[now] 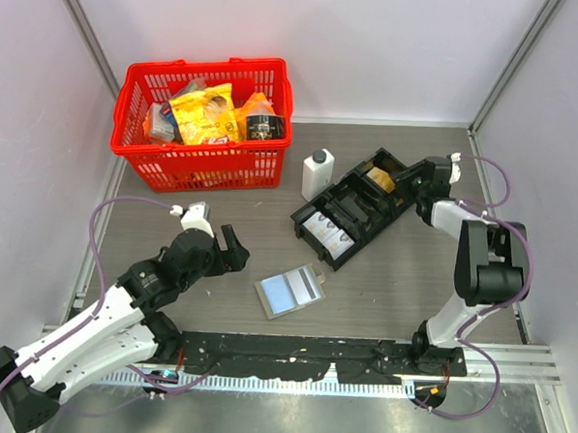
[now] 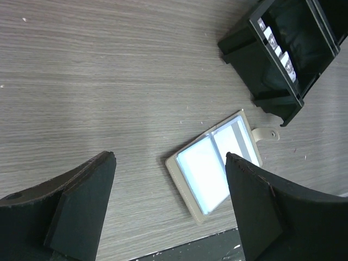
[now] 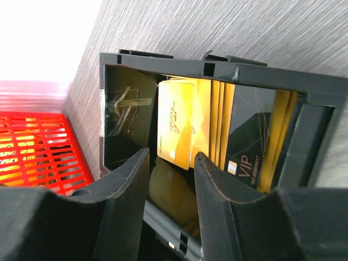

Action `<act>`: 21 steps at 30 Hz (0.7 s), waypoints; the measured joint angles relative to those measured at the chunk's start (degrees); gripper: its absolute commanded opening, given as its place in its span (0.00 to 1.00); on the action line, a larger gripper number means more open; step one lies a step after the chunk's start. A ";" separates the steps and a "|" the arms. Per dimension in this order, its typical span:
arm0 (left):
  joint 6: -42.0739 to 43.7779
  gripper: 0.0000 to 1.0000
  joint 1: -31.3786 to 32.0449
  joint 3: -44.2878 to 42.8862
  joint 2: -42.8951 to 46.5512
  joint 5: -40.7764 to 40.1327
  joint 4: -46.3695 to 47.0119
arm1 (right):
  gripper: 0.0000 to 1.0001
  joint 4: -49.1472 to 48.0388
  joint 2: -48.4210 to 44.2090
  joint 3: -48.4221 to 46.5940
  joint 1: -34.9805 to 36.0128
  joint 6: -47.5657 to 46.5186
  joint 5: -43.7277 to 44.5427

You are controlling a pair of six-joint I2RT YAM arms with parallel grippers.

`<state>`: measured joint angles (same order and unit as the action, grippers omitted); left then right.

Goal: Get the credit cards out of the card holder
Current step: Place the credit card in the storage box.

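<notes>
**Left gripper** (image 2: 169,160): jaws wide apart, nothing between them. It is held over the wood-grain table (image 2: 81,65) and angled toward the card holder (image 2: 209,168), without touching it.

**Card holder:** lies flat and open on the table, pale blue shiny panel up, with a small strap tab at one corner. In the top view it sits toward the near edge, between the two arm bases. It is near the closest end of the black compartmented tray (image 1: 359,212) but apart from it.

**Right gripper** (image 3: 171,155): jaws partly apart, at the tray's far end compartment. A gold card (image 3: 175,128) stands upright in that compartment and shows in the gap between the fingers. Cannot tell whether either pad touches it. More gold cards and a black VIP card (image 3: 244,147) stand stacked beside it in the same compartment.

**Surroundings:** a white bottle (image 1: 316,172) stands just beside the tray's left side. A red basket (image 1: 203,163) holding packaged goods sits at the far left of the table.
</notes>
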<state>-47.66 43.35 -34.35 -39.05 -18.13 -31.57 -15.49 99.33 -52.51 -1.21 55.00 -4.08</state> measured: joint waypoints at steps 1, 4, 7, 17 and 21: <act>-0.13 0.84 0.00 0.00 -0.50 0.50 0.20 | 0.45 2.05 -1.49 -0.20 0.00 -1.01 0.81; -0.48 0.81 0.00 -0.02 -2.49 2.40 0.98 | 0.46 8.04 -5.92 -1.64 0.00 -4.07 2.91; -1.73 0.80 0.02 -0.04 -6.56 5.90 2.25 | 0.46 12.46 -11.63 -1.92 0.02 -6.80 3.85; -6.91 0.73 7.17 -0.26 -13.05 8.66 5.70 | 0.46 25.90 -34.86 0.39 12.35 -17.79 4.00; -9.14 0.69 11.76 -1.55 -15.80 7.41 6.43 | 0.46 30.25 -40.89 3.32 23.34 -19.87 4.76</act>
<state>-56.80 55.11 -35.90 -54.85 -10.72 -25.15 14.76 58.43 -49.19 22.13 35.14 0.69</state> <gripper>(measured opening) 0.715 0.463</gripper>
